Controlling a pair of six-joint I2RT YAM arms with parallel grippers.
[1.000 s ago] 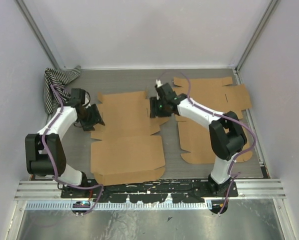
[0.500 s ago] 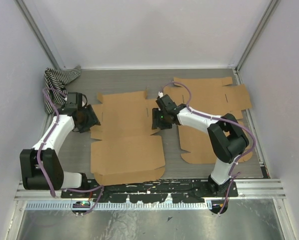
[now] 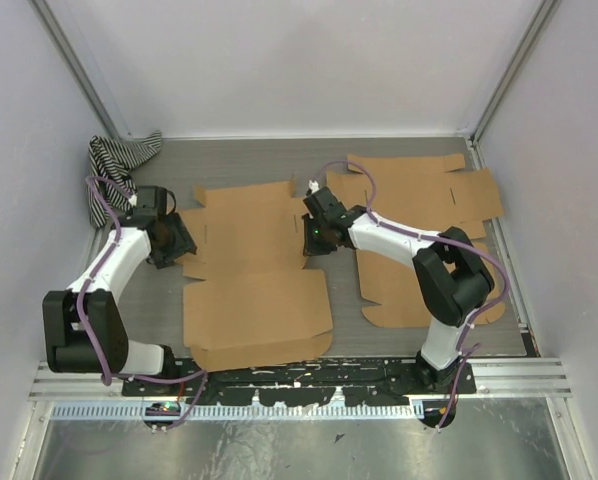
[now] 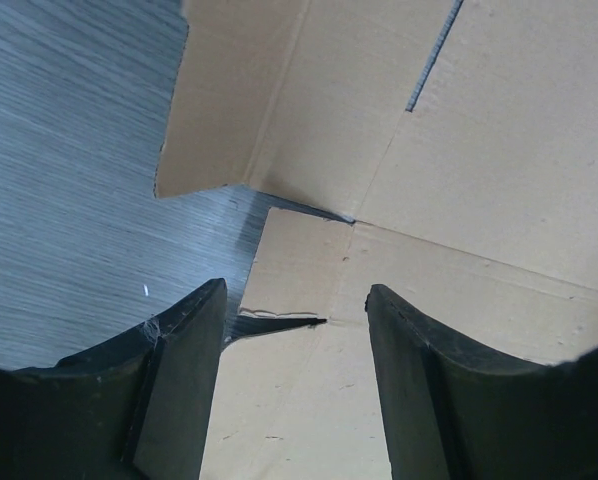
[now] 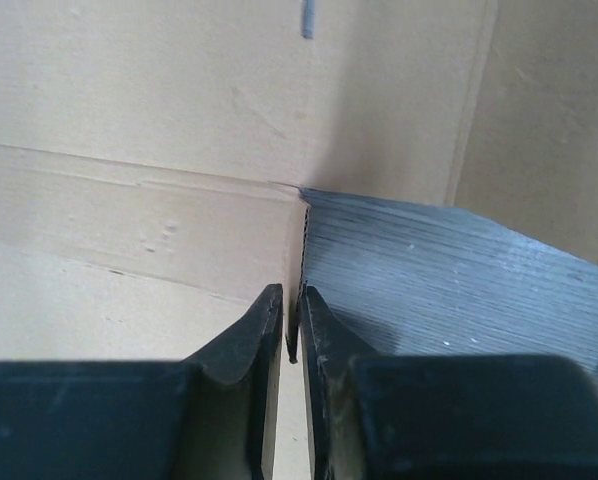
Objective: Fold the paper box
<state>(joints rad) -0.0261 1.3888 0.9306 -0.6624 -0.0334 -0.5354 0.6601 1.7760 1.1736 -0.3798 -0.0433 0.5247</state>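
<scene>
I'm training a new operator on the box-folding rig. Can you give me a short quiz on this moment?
1. True or false: the left claw is clamped on the middle cardboard sheet.
2. What does the right claw pinch? A) a cable B) the middle sheet's right edge C) nothing
3. Fill in: the striped cloth lies in the far ___ corner of the table.
Key: 1 false, its jaws stand apart over the sheet's left edge; 2 B; 3 left.
</scene>
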